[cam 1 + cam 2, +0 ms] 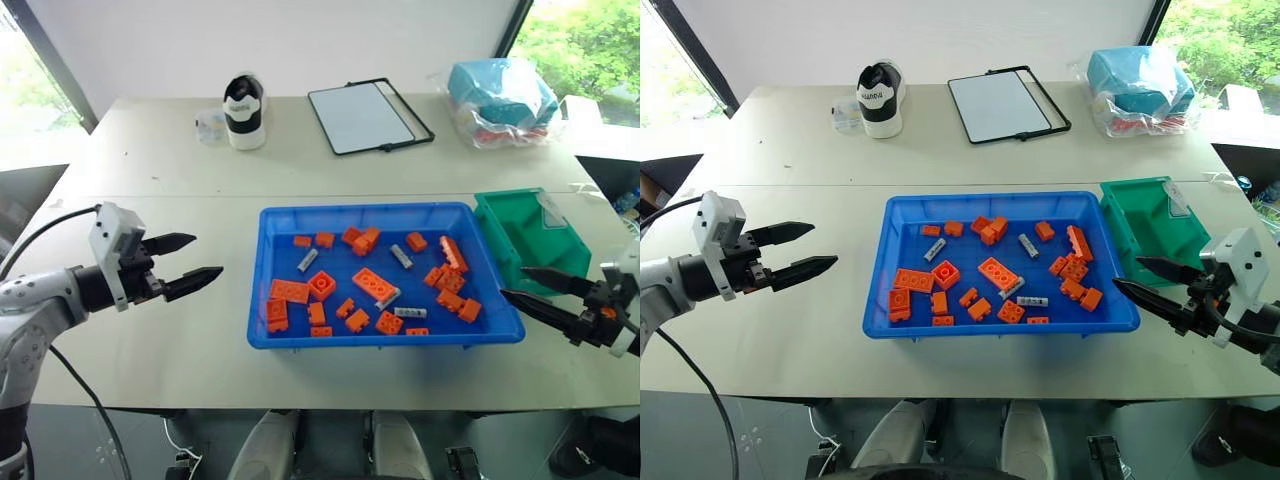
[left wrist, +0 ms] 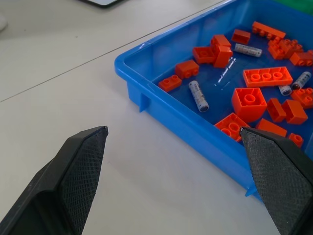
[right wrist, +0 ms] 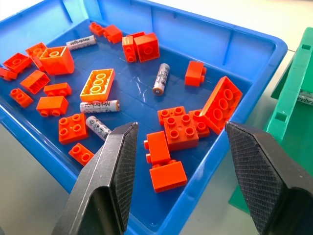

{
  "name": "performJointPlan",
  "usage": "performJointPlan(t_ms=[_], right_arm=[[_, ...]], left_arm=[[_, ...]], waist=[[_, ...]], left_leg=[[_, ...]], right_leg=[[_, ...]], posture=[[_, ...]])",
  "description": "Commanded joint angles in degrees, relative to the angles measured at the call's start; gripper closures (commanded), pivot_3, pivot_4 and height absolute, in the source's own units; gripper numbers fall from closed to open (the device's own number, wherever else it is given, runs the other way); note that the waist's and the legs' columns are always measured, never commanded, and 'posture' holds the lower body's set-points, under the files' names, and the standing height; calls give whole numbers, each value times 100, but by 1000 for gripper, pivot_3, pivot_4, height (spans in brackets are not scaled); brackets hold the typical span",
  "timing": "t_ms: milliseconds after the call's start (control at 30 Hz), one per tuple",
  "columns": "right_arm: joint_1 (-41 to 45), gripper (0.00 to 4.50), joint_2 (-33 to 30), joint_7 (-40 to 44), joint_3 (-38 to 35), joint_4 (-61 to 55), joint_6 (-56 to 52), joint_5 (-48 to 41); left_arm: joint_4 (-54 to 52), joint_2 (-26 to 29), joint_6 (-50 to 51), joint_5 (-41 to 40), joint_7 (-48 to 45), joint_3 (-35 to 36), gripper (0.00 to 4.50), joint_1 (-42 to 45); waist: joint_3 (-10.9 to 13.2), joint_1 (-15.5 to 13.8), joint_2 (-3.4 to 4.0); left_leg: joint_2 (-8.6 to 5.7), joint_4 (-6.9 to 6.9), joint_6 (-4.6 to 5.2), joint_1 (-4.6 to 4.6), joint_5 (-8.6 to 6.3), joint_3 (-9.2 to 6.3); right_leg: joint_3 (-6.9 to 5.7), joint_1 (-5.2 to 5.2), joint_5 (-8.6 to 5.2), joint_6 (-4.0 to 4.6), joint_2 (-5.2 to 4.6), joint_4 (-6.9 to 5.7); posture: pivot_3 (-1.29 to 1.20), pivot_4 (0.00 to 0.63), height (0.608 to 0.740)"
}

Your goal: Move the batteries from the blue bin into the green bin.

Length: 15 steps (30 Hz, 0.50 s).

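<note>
My claws (image 1: 195, 258) (image 1: 1148, 279) hang wide and empty beside the blue bin (image 1: 290, 338), and batteries (image 3: 100, 106) lie among bricks (image 3: 97, 84).

Left hand (image 1: 195, 262) open, pointing inward, right hand (image 1: 1145, 279) open, pointing inward, both empty

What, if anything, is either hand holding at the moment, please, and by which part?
Nothing is held. The left hand and right hand are both open and empty, either side of the large shallow blue plastic bin.
</note>
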<state>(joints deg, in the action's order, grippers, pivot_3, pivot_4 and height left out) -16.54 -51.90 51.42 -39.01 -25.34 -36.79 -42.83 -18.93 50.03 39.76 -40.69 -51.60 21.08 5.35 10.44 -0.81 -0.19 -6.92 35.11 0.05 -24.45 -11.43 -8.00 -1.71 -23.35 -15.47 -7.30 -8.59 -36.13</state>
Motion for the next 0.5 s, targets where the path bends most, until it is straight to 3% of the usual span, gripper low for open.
performJointPlan(t_ms=[33, 500], right_arm=[[13, 1608, 49, 1, -78, -75, 50, 17], [139, 1608, -14, 13, 58, 10, 86, 113]], left_arm=[[-175, 31, 25, -113, 72, 143, 0, 115], [-261, 56, 136, -169, 86, -92, 0, 391]], waist=[[0, 1, 0], [0, -1, 0]], left_leg=[[0, 1, 0, 0, 0, 0], [0, 3, 3, 2, 2, 1]], right_leg=[[0, 0, 0, 0, 0, 0], [-1, 2, 1, 0, 1, -2]], posture=[[0, 150, 731], [0, 150, 731]])
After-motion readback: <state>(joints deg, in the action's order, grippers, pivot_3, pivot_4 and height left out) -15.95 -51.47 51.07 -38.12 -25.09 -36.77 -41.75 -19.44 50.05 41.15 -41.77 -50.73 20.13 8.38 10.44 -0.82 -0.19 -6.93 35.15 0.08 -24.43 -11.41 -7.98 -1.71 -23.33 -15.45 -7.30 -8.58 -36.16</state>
